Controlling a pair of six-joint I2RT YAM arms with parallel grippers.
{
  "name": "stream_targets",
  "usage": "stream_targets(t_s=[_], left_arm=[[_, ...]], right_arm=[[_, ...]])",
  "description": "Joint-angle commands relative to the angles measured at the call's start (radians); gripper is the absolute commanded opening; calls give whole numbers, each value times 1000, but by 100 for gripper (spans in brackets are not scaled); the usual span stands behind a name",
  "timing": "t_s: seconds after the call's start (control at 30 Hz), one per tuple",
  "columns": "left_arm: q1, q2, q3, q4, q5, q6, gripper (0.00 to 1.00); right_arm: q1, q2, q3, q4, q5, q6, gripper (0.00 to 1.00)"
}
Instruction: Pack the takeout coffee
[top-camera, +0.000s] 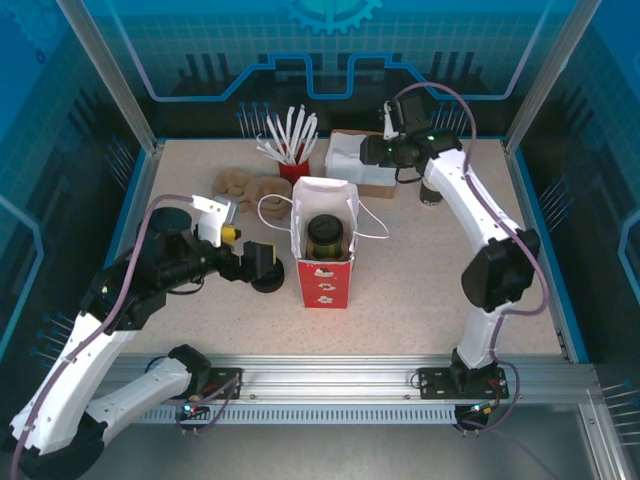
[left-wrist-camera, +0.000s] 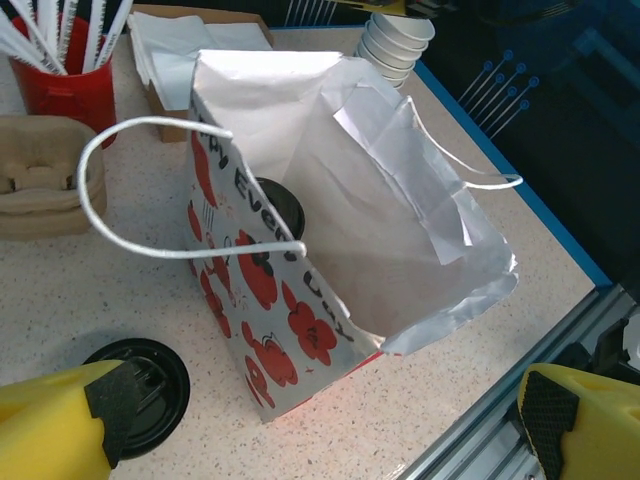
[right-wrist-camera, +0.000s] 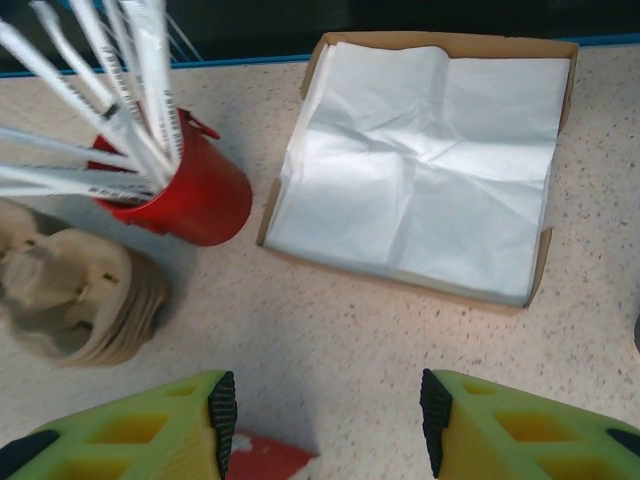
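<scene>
1. Yellow fingers (left-wrist-camera: 50, 435) with black pads: the left gripper (left-wrist-camera: 325, 412) is splayed wide and released, with nothing between the pads. It is high over the left of the speckled table (top-camera: 440, 310), facing the bag.
2. Black lid stack (left-wrist-camera: 150, 385) on the tabletop by the left finger, near the bag's foot but apart from it.
3. Brown pulp cup carriers (top-camera: 240, 185) stacked further back, with the red cup of white straws (top-camera: 293, 168) just beside them.
4. Red-and-white paper bag (top-camera: 325, 282) upright mid-table, mouth open, white cord handles drooping outward. The takeout coffee (top-camera: 325, 233) stands inside it, its black top facing up.
5. Cardboard box of white napkins (right-wrist-camera: 430, 160) behind the bag to the right. Stack of white-rimmed cups (left-wrist-camera: 395, 40) near the table's far edge.
6. Right gripper (right-wrist-camera: 325, 400) at the back, over bare tabletop in front of the napkin box. Its fingers are parted and grasp nothing.
</scene>
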Motion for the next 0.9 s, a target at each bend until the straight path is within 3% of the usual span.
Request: stream_targets(t_s=[0.0,0.4,0.87], left_arm=[[10,-46,-40,31,-40,-66,99],[13,-93,-96,12,-24,-132,99],[12,-200,-166,90,-29,-162,99]], right_arm=[[-1,100,92,-8,60,-28,54],[-13,509,528,-145,73,-42,54],[-18,694,641,-95,180,-86,64]])
